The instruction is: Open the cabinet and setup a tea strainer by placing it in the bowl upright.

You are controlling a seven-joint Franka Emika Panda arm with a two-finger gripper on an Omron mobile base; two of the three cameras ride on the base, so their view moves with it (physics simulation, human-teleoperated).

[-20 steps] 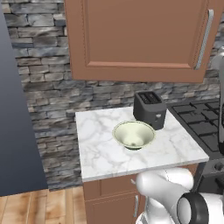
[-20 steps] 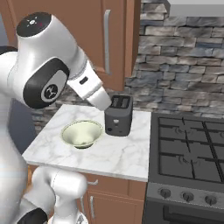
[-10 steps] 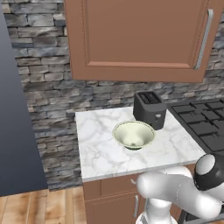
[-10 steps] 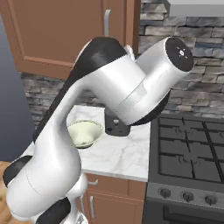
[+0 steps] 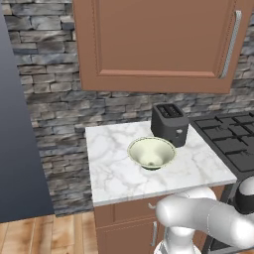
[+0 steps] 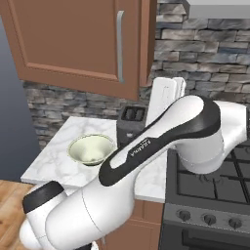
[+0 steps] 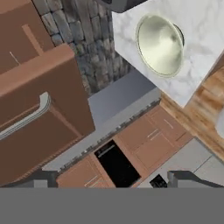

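The reddish-brown wall cabinet point(image 5: 158, 39) hangs over the counter with its door shut. Its long silver handle point(image 5: 229, 44) runs down the door's right side and shows again as the handle point(image 6: 119, 46). The cream-green bowl point(image 5: 152, 152) sits upright and empty on the marble counter; it is the same bowl point(image 6: 90, 149) and bowl point(image 7: 159, 43). My gripper point(image 7: 113, 180) is open, its fingertips point(image 7: 43, 178) far apart, nothing between them. It faces the cabinet door point(image 7: 39, 100) and handle point(image 7: 24, 118) from a distance, the view rolled. The tea strainer is out of view.
A dark toaster point(image 5: 169, 124) stands just behind the bowl, to its right, against the stone wall. A gas stove point(image 5: 233, 144) adjoins the counter point(image 5: 114, 173) on the right. My own white arm point(image 6: 161, 146) crosses the front of the right base view.
My arm has swung across in front of the right base camera and its elbow is about as high as before in the left base view. Cabinet, bowl and toaster have not moved.
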